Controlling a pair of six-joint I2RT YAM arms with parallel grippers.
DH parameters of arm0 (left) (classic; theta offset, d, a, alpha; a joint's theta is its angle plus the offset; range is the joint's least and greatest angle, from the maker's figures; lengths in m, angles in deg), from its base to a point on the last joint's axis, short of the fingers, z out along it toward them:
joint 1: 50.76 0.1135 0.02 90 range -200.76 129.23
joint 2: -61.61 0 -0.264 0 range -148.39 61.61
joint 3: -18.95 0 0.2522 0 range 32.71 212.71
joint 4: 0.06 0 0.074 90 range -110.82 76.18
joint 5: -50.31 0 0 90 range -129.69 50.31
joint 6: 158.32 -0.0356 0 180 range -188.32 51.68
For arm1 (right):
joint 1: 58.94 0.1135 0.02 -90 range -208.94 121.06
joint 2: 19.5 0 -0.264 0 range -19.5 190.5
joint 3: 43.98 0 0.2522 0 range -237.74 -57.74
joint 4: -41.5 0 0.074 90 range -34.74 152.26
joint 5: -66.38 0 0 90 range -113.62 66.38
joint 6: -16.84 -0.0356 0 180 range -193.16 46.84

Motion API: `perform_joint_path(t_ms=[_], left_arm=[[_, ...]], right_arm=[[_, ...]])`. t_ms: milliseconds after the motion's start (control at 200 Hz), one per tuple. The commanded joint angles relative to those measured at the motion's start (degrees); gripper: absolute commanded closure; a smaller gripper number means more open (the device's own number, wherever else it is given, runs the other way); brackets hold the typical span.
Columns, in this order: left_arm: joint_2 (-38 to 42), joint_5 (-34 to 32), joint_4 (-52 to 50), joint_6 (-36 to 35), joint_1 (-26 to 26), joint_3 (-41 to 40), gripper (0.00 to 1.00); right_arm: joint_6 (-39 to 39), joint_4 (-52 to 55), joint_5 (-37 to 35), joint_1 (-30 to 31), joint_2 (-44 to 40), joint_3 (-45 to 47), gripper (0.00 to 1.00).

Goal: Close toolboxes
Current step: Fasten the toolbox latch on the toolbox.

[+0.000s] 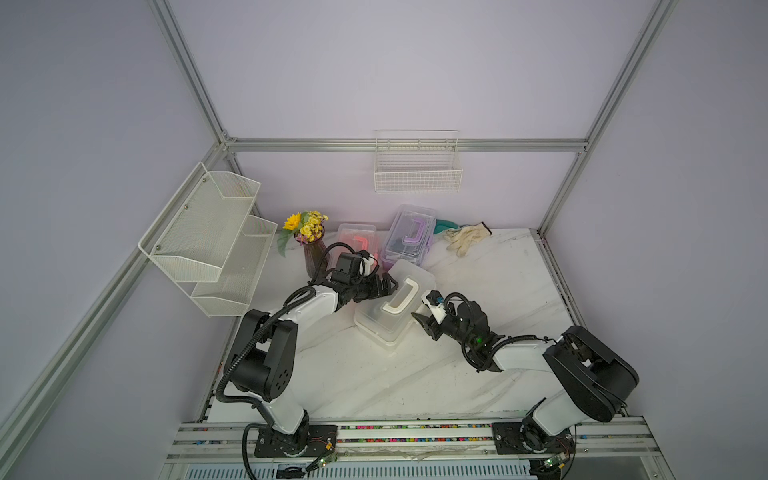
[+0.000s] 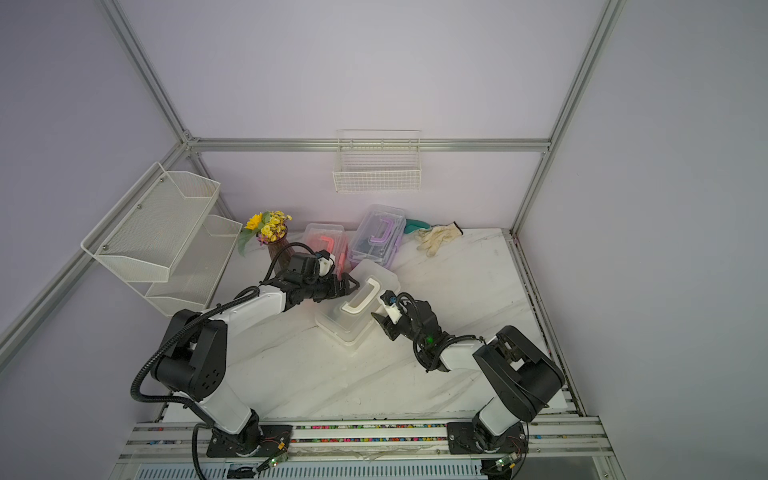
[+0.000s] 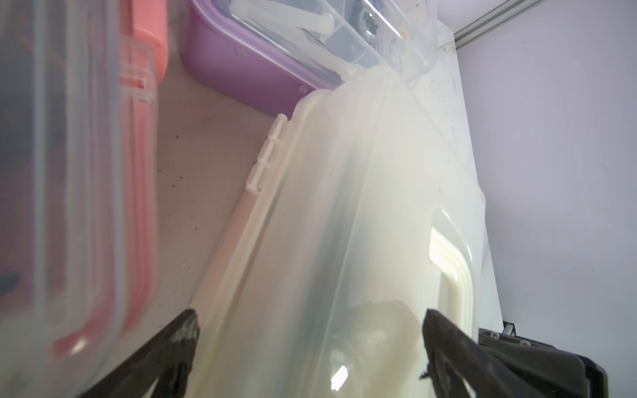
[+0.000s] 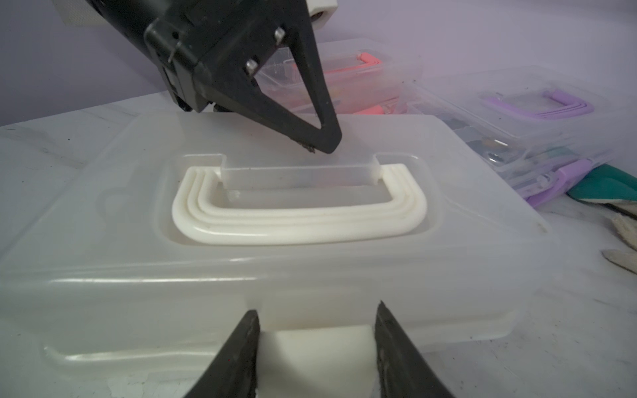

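The white toolbox [image 1: 376, 322] lay lengthwise between both arms: the right end effector [image 4: 317, 308] clamped its latch [image 4: 315, 351], the left end effector [image 3: 310, 313] spread wide over the lid [image 4: 103, 213].

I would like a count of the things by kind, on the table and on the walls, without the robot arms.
Toolboxes: 3 (pink toolbox, purple toolbox, white toolbox)
Vase of flowers: 1
Cream glove: 1
Teal item beside the glove, kind unclear: 1
Two-tier mesh rack: 1
Wire basket: 1
Total: 8
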Motion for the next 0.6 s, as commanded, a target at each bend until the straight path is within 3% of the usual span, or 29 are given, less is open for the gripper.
perform_joint_path(t_ms=[0, 415, 595], left_arm=[[-0.88, 4.42, -0.87, 0.14, -1.12, -2.14, 0.00], [-0.98, 4.69, -0.49, 0.42, -1.10, -2.27, 0.00], [-0.75, 4.43, -0.47, 0.55, -1.11, -2.68, 0.00]], right_arm=[[-0.82, -3.81, 1.53, 0.33, 3.09, -2.92, 0.60], [-0.93, -2.98, 0.99, 0.68, 4.50, -2.43, 0.55], [-1.31, -0.16, 0.51, 0.69, 2.04, -3.22, 0.33]])
